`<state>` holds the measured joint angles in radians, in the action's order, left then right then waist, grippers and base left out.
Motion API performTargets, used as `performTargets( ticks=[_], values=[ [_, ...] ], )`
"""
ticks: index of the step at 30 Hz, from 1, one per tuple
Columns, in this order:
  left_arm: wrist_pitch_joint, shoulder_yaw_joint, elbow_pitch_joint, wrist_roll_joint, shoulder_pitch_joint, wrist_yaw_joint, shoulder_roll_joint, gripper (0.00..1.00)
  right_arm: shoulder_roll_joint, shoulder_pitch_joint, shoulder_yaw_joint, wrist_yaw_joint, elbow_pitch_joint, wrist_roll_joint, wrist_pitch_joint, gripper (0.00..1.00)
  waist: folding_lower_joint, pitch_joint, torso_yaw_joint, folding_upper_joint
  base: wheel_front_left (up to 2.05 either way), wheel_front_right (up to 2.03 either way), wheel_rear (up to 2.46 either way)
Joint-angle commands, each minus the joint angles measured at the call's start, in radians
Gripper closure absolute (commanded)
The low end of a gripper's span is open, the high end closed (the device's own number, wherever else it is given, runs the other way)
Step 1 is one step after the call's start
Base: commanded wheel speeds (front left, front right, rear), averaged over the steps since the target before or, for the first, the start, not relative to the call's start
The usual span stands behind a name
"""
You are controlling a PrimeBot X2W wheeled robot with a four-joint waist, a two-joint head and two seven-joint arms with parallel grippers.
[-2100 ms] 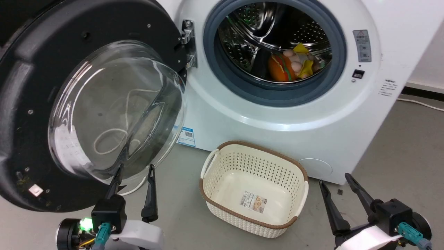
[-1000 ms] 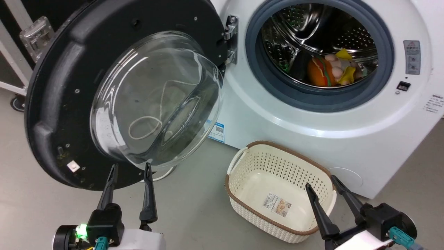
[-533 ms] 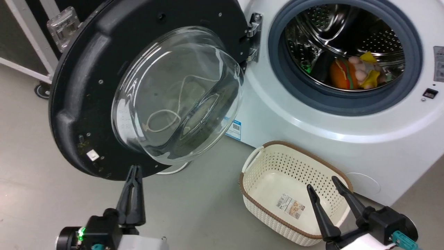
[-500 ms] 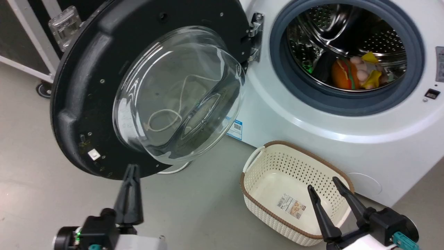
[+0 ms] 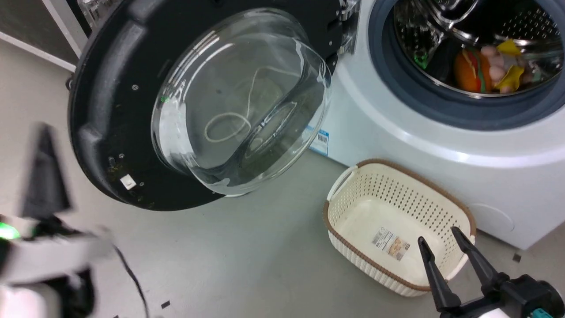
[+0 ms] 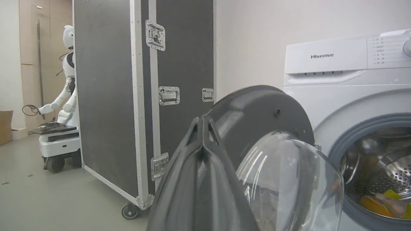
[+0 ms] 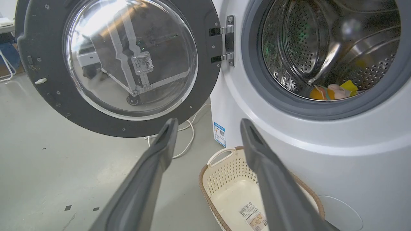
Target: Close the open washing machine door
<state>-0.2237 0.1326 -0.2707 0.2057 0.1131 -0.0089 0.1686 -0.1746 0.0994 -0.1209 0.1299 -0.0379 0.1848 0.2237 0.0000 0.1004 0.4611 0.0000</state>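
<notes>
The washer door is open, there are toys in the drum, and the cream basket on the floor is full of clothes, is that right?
Not quite. The cream basket is empty apart from a label on its bottom, as the head view shows. The washing machine door is open and toys lie in the drum.

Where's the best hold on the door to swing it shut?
Likely the door, at its black rim's free left edge, farthest from the hinge, coming from behind it. The rim gives an edge; the bulging glass bowl is smooth and curved.
</notes>
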Motion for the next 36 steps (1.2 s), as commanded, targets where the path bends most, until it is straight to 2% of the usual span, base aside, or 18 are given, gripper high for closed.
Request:
performTargets(
  ticks=[1,3,4,5,6,7,9,10,12,15,19,21,27,31,36],
  values=[
    [0.012,0.058,0.009,0.069,0.064,-0.001,0.023,1.0,-0.023,0.011,-0.003,0.001,-0.017,0.005,0.011,0.0,0.0,0.038,-0.013,0.0,0.0,0.0,0.0],
    [0.031,0.09,0.021,0.109,0.095,0.0,0.035,1.0,-0.031,0.011,-0.003,0.001,-0.02,0.008,0.013,0.0,0.0,0.047,-0.017,0.0,0.0,0.0,0.0],
    [0.088,0.156,0.059,0.197,0.158,0.011,0.059,1.0,-0.047,0.009,-0.009,0.001,-0.027,0.014,0.017,0.0,0.0,0.067,-0.026,0.0,0.0,0.0,0.0],
    [0.088,0.156,0.059,0.197,0.158,0.011,0.059,1.0,-0.047,0.009,-0.009,0.001,-0.027,0.014,0.017,0.0,0.0,0.067,-0.026,0.0,0.0,0.0,0.0],
    [0.159,0.217,0.11,0.304,0.226,0.027,0.074,1.0,-0.059,0.009,-0.014,0.001,-0.034,0.022,0.021,0.0,0.0,0.083,-0.034,0.0,0.0,0.0,0.0],
    [0.159,0.217,0.11,0.304,0.226,0.027,0.074,1.0,-0.059,0.009,-0.014,0.001,-0.034,0.022,0.021,0.0,0.0,0.083,-0.034,0.0,0.0,0.0,0.0],
    [0.278,0.276,0.205,0.427,0.303,0.047,0.115,1.0,-0.077,0.003,-0.022,0.001,-0.042,0.037,0.028,0.0,0.0,0.106,-0.044,0.0,0.0,0.0,0.0],
    [0.278,0.276,0.205,0.427,0.303,0.047,0.115,1.0,-0.077,0.003,-0.022,0.001,-0.042,0.037,0.028,0.0,0.0,0.106,-0.044,0.0,0.0,0.0,0.0],
    [0.357,0.309,0.272,0.509,0.346,0.067,0.128,1.0,-0.086,-0.002,-0.029,0.001,-0.045,0.045,0.032,0.0,0.0,0.119,-0.05,0.0,0.0,0.0,0.0],
    [0.479,0.357,0.361,0.64,0.401,0.104,0.132,1.0,-0.095,-0.008,-0.035,0.001,-0.049,0.057,0.038,0.0,0.0,0.133,-0.056,0.0,0.0,0.0,0.0],
    [0.636,0.421,0.433,0.817,0.45,0.162,0.104,1.0,-0.103,-0.02,-0.038,0.001,-0.048,0.064,0.038,0.0,0.0,0.142,-0.073,0.0,0.0,0.0,0.0],
    [0.711,0.432,0.444,0.879,0.454,0.173,0.099,1.0,-0.106,-0.025,-0.039,0.001,-0.048,0.066,0.038,0.0,0.0,0.145,-0.079,0.0,0.0,0.0,0.0],
    [0.901,0.396,0.398,0.984,0.394,0.149,0.082,1.0,-0.108,-0.032,-0.035,0.001,-0.041,0.072,0.038,0.0,0.0,0.147,-0.088,0.0,0.0,0.0,0.0],
    [0.996,0.387,0.341,1.054,0.339,0.131,0.057,1.0,-0.1,-0.036,-0.032,0.001,-0.028,0.074,0.038,0.0,0.0,0.129,-0.093,0.0,0.0,0.0,0.0],
    [1.095,0.371,0.272,1.124,0.262,0.129,0.019,1.0,-0.077,-0.038,-0.018,0.001,-0.007,0.07,0.038,0.0,0.0,0.088,-0.1,0.0,0.0,0.0,0.0]
  ],
)
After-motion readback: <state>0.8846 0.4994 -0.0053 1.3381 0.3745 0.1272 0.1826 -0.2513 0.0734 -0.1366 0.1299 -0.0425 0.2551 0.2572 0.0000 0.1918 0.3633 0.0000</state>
